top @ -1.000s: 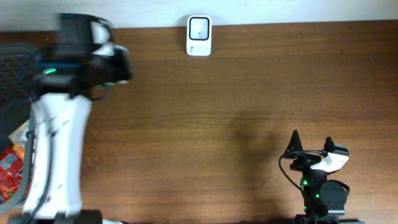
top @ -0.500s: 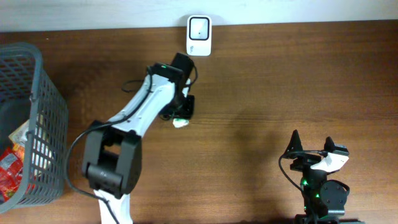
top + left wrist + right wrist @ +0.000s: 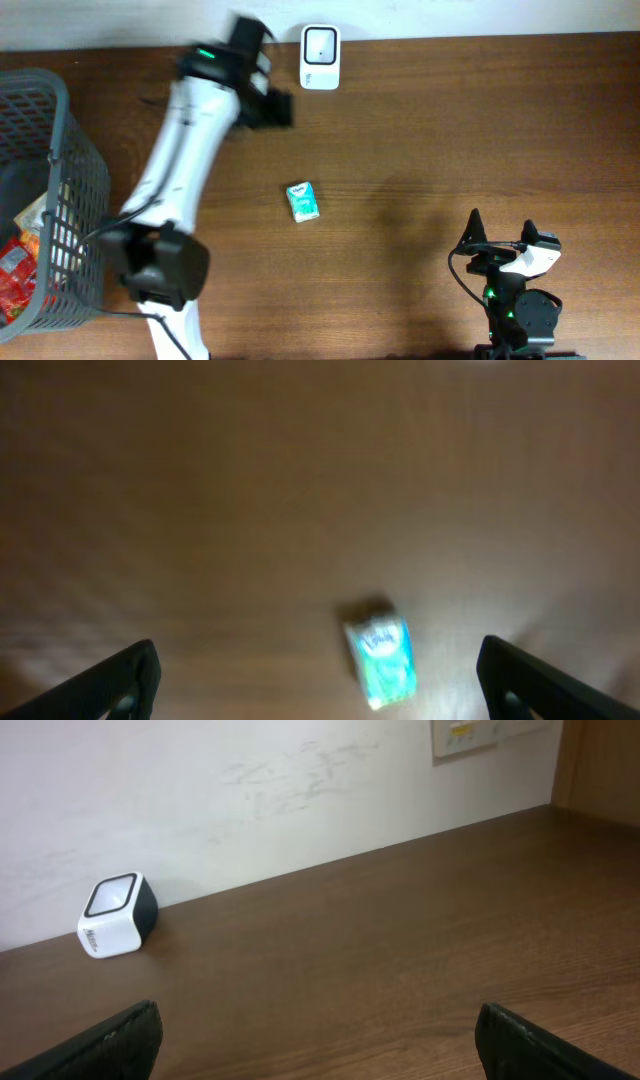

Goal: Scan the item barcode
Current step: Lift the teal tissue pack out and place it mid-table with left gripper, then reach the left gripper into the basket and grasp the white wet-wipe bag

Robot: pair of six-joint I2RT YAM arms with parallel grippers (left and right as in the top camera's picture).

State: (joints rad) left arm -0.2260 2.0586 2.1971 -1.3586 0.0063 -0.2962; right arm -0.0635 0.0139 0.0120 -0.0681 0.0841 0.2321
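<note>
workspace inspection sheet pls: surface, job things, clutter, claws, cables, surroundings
surface: brown wood table, bare across its middle and right
job's things: small teal packet lying flat on the table, nothing touching it; white scanner at the far edge by the wall
clutter: grey wire basket at the left edge, red packets inside
grippers: left claw open and empty, above the table, packet below it; right claw open and empty, parked near the front edge
cables: black cable looping beside the right arm; clear of the packet
surroundings: white wall behind the table, wall plate on it
</note>
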